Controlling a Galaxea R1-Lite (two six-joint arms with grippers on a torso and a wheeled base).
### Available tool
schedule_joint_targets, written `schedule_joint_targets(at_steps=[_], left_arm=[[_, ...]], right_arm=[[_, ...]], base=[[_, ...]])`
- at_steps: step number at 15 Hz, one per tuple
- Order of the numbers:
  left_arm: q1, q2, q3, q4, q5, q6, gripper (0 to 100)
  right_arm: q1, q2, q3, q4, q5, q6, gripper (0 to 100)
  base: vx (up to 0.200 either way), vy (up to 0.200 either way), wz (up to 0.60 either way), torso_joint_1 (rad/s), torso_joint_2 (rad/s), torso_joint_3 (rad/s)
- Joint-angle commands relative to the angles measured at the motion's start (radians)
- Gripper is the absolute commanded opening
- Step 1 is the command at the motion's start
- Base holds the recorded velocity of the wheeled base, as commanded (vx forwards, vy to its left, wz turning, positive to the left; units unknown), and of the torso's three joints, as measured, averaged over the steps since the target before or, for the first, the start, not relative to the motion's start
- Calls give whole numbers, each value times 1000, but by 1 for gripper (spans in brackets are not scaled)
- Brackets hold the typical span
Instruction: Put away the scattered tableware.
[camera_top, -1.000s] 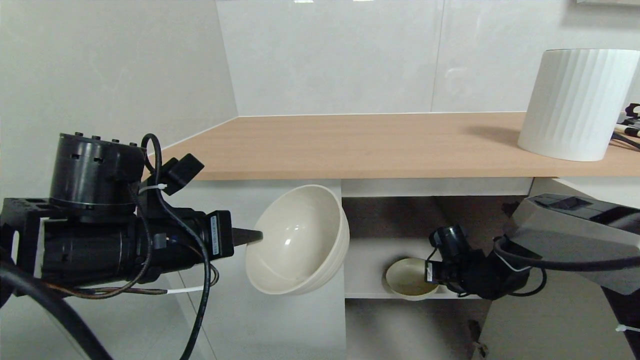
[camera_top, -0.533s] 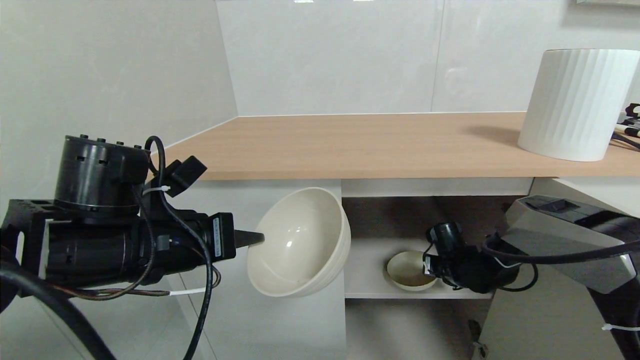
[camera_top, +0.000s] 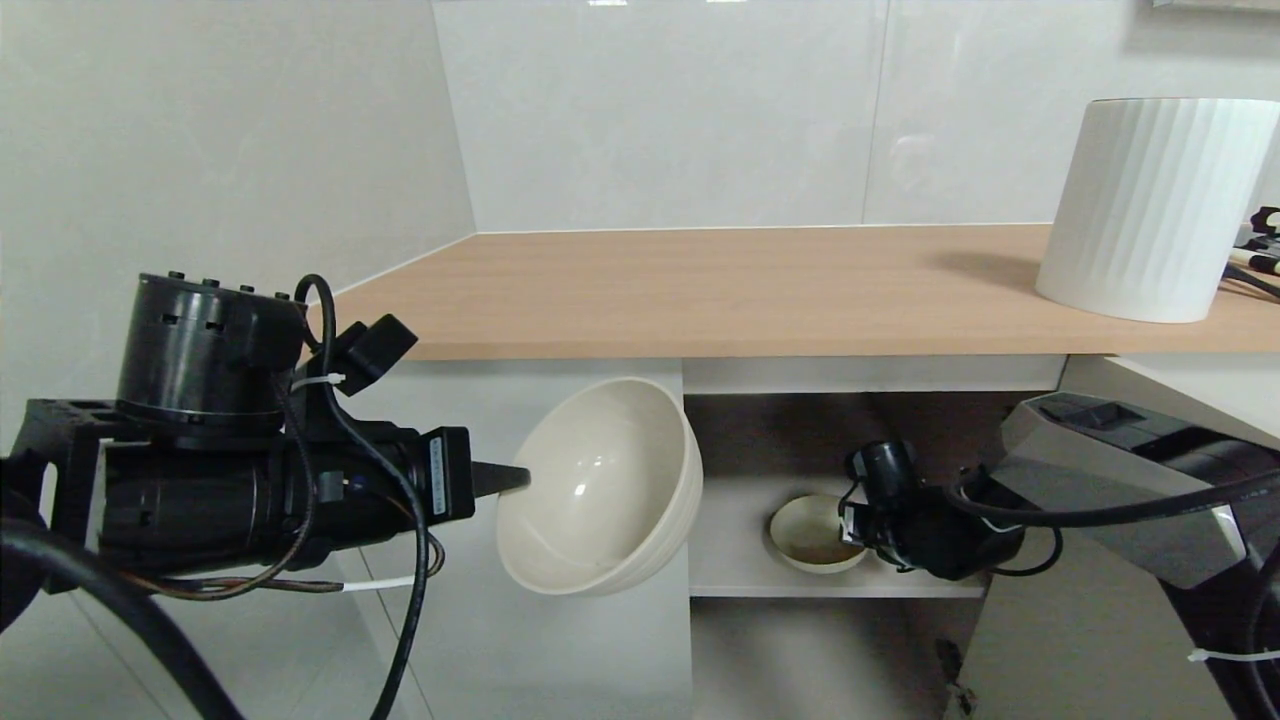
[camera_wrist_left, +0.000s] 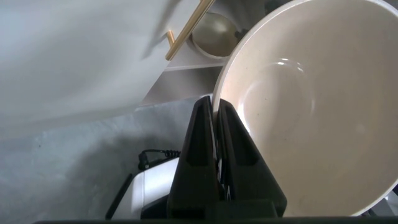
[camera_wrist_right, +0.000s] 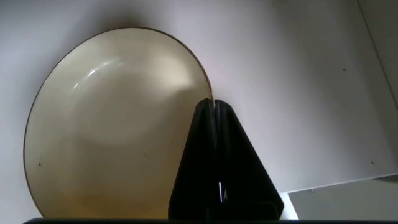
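Observation:
My left gripper (camera_top: 512, 478) is shut on the rim of a large cream bowl (camera_top: 600, 490), which hangs tipped on its side in front of the white cabinet panel below the counter. In the left wrist view the fingers (camera_wrist_left: 214, 109) pinch that bowl (camera_wrist_left: 305, 106) at its edge. My right gripper (camera_top: 858, 525) is inside the open cabinet, shut on the rim of a small cream bowl (camera_top: 805, 530) that sits low over the white shelf (camera_top: 730, 545). The right wrist view shows the pinch (camera_wrist_right: 213, 106) on the small bowl (camera_wrist_right: 112, 124) with its thin brown rim.
A wooden countertop (camera_top: 750, 290) runs above the cabinet, with a tall white ribbed container (camera_top: 1150, 200) at its right end and dark items (camera_top: 1262, 250) beyond it. Walls close off the left and back. The shelf opening lies right of the large bowl.
My right arm has carried the small bowl slightly farther back over the shelf. My left arm with the large bowl has barely moved.

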Motion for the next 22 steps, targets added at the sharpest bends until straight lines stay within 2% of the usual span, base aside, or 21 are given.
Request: schedule_joint_targets(at_steps=[1, 8, 10, 11, 12, 15, 16, 17, 18, 19, 20, 22], left_arm=[[0, 5, 0, 0, 1, -1, 0], [0, 11, 0, 0, -1, -1, 0], [-18, 51, 0, 4, 4, 7, 0], [-43, 103, 6, 7, 22, 38, 0], [-63, 137, 11, 7, 50, 49, 0], [-129, 255, 14, 7, 201, 50, 0], [-145, 278, 14, 7, 231, 50, 0], [-145, 278, 14, 7, 231, 50, 0], [-184, 319, 19, 9, 255, 52, 0], [-204, 347, 28, 7, 260, 73, 0], [-216, 368, 34, 7, 269, 88, 0], [-248, 414, 34, 6, 307, 92, 0]], right_arm=[[0, 6, -8, 0, 0, 0, 100], [-3, -25, 12, 3, 0, 21, 100], [5, -114, 108, 5, 16, 26, 100], [20, -197, 191, 28, 75, 24, 100], [29, -263, 234, 60, 123, 24, 100], [55, -505, 312, 229, 284, 20, 100], [71, -574, 320, 282, 330, 20, 100], [71, -574, 320, 282, 330, 20, 100], [112, -694, 323, 388, 413, 20, 100], [151, -746, 321, 437, 439, 20, 100], [181, -772, 321, 462, 445, 21, 100], [259, -806, 321, 508, 459, 26, 100]], base=[[0, 0, 0, 0, 0, 0], [0, 0, 0, 0, 0, 0], [0, 0, 0, 0, 0, 0], [0, 0, 0, 0, 0, 0], [0, 0, 0, 0, 0, 0], [0, 0, 0, 0, 0, 0], [0, 0, 0, 0, 0, 0], [0, 0, 0, 0, 0, 0], [0, 0, 0, 0, 0, 0], [0, 0, 0, 0, 0, 0], [0, 0, 0, 0, 0, 0], [0, 0, 0, 0, 0, 0]])
